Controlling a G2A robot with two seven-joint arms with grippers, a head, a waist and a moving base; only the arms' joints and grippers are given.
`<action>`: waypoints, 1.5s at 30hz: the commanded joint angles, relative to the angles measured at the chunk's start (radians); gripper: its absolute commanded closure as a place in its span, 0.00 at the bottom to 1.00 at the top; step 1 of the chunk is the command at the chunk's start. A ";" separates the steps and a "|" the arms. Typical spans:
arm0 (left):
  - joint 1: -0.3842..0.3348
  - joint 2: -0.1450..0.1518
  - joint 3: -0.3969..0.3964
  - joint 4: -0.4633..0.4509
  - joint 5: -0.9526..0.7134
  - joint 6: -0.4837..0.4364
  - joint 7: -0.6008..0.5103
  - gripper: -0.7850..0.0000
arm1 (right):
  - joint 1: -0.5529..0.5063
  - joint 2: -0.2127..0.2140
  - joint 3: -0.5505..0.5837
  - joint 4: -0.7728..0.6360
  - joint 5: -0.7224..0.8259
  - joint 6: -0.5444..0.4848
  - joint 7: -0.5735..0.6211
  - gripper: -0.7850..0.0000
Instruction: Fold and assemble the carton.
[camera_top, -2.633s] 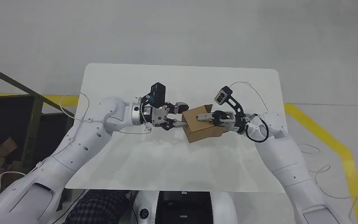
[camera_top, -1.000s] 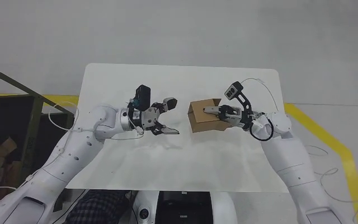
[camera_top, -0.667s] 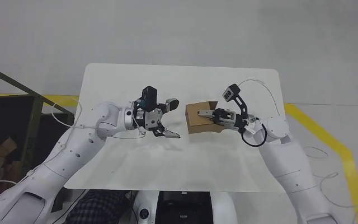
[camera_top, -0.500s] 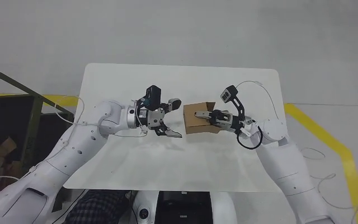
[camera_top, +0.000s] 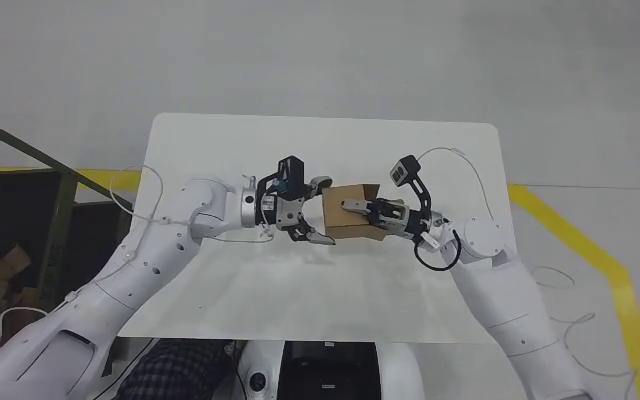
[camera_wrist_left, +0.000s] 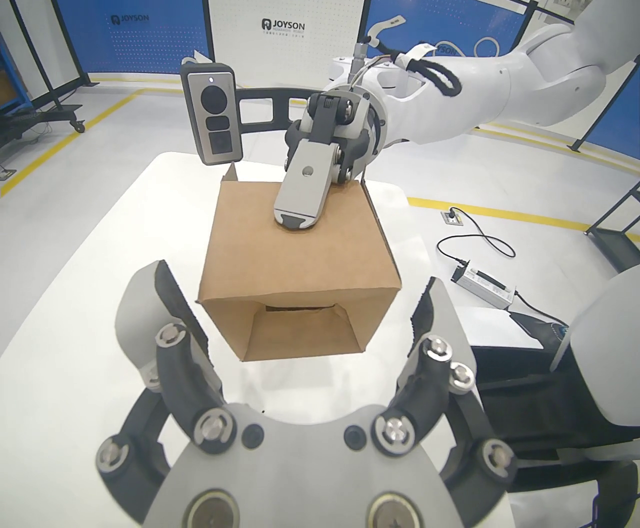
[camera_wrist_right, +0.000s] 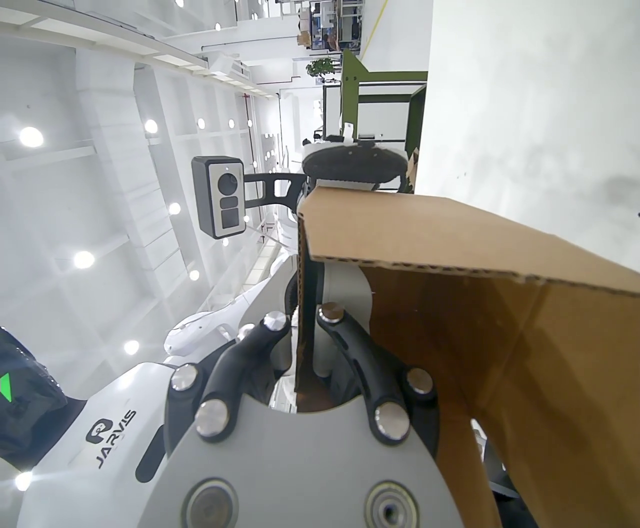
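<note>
Bracing the carton (camera_wrist_left: 295, 250) with the right end effector (camera_wrist_right: 302, 320) clamped on its wall, the spread-apart left end effector (camera_wrist_left: 295, 282) should approach the open end squarely.

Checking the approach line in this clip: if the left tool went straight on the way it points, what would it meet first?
The carton: its open end faces the open left tool, squarely ahead of it. It looks close, though the exact gap between them is unclear.
</note>
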 joint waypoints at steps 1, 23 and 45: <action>0.001 -0.002 -0.002 0.000 0.005 -0.005 0.003 0.00 | -0.003 0.000 -0.002 -0.008 -0.014 -0.002 -0.014 1.00; 0.032 -0.017 -0.045 0.018 -0.004 -0.044 -0.003 0.35 | -0.035 0.005 0.005 -0.068 -0.053 0.000 -0.044 1.00; 0.051 -0.014 -0.068 0.013 -0.022 -0.050 -0.015 0.55 | -0.041 0.021 0.102 -0.042 0.053 0.012 0.037 0.70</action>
